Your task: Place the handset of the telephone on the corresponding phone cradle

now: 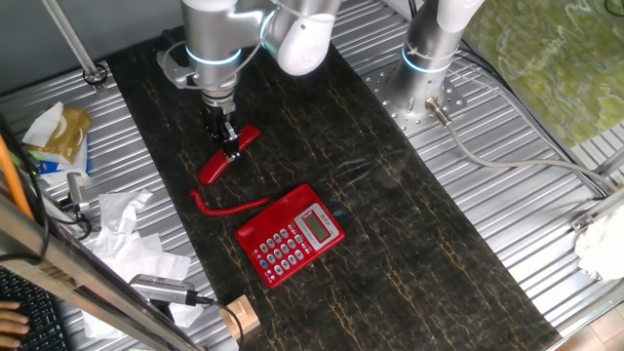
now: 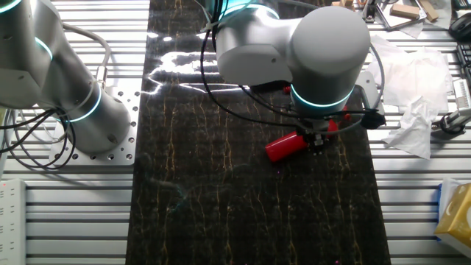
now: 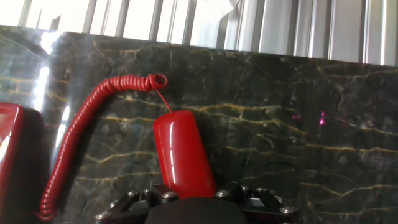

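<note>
The red handset (image 1: 216, 166) lies slanted on the dark marbled mat, left of and behind the red telephone base (image 1: 291, 236). My gripper (image 1: 231, 147) is straight above the handset's middle and shut on it. In the hand view the handset (image 3: 180, 155) runs out from between my fingers, low over the mat, with its coiled red cord (image 3: 81, 140) curving left to the base's edge (image 3: 11, 155). The cradle (image 1: 276, 210) is the bare red strip along the base's far-left side, beside the keypad and display. In the other fixed view the handset (image 2: 285, 146) sticks out left of the gripper (image 2: 316, 140).
Crumpled tissues (image 1: 122, 229) and a wooden block (image 1: 240, 315) lie on the metal table left of the mat. A second arm's base (image 1: 429, 54) stands behind on the right. A paper tissue (image 2: 413, 125) lies beside the mat.
</note>
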Motion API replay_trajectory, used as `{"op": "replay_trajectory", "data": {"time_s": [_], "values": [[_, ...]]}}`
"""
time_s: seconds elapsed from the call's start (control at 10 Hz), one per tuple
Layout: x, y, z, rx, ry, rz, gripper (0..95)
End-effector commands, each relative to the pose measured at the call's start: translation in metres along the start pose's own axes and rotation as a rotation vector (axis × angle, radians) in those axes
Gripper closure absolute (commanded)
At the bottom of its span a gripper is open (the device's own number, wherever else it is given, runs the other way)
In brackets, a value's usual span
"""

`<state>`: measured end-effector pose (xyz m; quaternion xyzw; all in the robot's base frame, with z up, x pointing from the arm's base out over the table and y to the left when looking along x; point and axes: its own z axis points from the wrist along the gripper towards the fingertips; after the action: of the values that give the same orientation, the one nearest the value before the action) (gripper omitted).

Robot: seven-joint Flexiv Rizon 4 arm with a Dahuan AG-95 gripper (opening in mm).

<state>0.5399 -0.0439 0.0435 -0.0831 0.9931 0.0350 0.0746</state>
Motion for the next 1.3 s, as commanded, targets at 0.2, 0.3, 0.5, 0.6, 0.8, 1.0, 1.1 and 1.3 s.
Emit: {"op": "replay_trajectory", "data": {"time_s": [0.2, 0.3, 0.5, 0.6, 0.8, 1.0, 1.1, 1.3], "values": [[0.0100, 0.0027, 0.0009, 0.005, -0.012, 0.006, 38.0], [0.0112, 0.0030, 0.0010, 0.006, -0.017, 0.007, 38.0], [0.0110, 0.0019, 0.0005, 0.012, -0.019, -0.005, 38.0], [0.0111, 0.0008, 0.0000, 0.014, -0.019, -0.013, 38.0], [0.0115, -0.0008, -0.0008, 0.014, -0.016, -0.025, 38.0], [0.0113, -0.0009, -0.0009, 0.011, -0.007, -0.030, 38.0], [0.0113, -0.0009, -0.0009, 0.011, -0.011, -0.034, 38.0], [0.0112, -0.0009, -0.0009, 0.015, -0.018, -0.025, 38.0]]}}
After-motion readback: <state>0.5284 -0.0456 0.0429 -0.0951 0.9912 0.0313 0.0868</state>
